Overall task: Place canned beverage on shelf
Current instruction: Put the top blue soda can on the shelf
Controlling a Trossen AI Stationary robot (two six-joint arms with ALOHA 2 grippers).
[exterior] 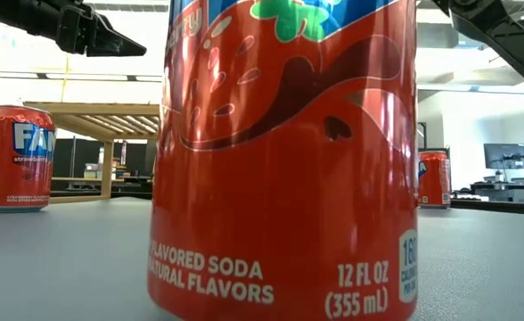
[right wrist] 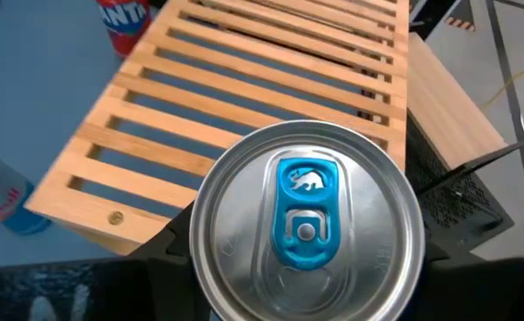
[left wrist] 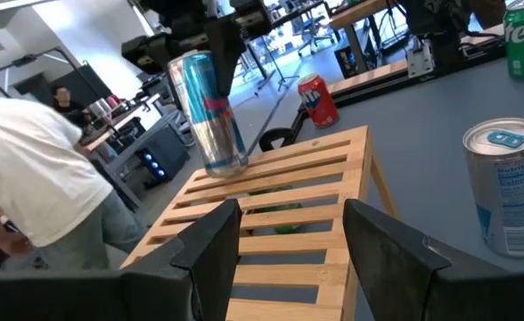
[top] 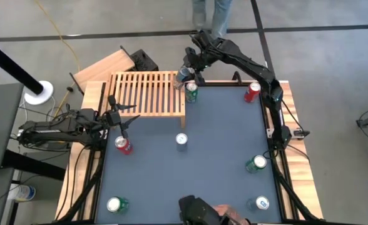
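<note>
The right hand point(top: 185, 74) is clamped on a silver and blue can point(left wrist: 207, 111) standing on the shelf point(top: 148, 94), while the left hand point(top: 122, 120) waits with fingers apart.

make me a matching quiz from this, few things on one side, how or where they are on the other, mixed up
Things:
1 tall blue can
2 left claw
3 shelf
4 lone can mid-table

States:
a open, empty
b light wooden slats
c held by the right claw
d standing free, away from both arms

Pairs: 1-c, 2-a, 3-b, 4-d
</note>
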